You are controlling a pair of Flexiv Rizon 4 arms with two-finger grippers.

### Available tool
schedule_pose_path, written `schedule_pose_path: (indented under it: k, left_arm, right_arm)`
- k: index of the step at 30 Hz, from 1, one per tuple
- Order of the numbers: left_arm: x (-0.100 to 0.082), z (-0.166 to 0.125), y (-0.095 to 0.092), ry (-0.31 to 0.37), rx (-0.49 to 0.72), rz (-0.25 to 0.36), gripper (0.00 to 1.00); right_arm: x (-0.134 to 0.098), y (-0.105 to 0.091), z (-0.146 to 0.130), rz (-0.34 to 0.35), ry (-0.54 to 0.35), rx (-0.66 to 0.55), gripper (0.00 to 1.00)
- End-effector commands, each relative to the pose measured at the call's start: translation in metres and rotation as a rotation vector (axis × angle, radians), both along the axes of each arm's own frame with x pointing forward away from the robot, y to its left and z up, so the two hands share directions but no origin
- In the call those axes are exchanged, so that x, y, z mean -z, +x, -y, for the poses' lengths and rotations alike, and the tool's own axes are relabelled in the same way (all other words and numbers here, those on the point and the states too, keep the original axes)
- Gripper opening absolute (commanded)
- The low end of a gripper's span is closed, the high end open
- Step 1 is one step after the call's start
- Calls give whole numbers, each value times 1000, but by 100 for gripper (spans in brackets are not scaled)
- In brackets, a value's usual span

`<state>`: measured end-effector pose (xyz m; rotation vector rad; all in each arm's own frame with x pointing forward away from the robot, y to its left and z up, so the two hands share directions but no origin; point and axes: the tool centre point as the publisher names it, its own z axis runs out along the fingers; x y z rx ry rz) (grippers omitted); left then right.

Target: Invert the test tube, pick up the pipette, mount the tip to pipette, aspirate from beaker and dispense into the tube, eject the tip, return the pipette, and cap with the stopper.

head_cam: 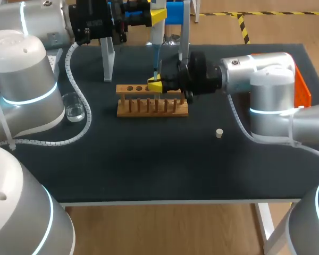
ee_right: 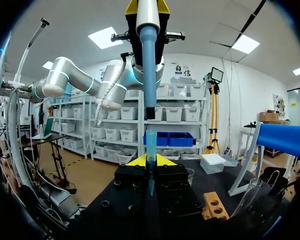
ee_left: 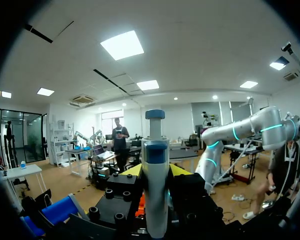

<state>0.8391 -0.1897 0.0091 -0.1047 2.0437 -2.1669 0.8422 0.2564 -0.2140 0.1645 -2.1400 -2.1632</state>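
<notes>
Left hand [head_cam: 157,16] is clamped on the pipette [ee_right: 148,60], hanging vertical straight above the tip [ee_right: 151,142]. Right hand [ee_right: 150,161] pinches that tip upright. The axes look lined up, with a small gap between them.

Beaker [head_cam: 73,106] left of the rack [head_cam: 151,104], stopper [head_cam: 219,133] right of it, pipette [head_cam: 156,53] above it.

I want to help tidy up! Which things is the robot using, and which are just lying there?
For the job: pipette, tip, beaker, stopper, rack, stand.
Lying about: orange box, as far as I can tell.
</notes>
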Motion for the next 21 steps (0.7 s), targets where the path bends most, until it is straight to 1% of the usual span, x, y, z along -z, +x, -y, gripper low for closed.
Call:
schedule_pose_path:
  k: [1,21]
  left_arm:
    - [-1,-1,0,2,3,0,0]
    - [-1,-1,0,2,3,0,0]
  right_arm:
    - [-2,-1,1,1,-2,-2,0]
    - [-7,-2,0,11,1,-5,0]
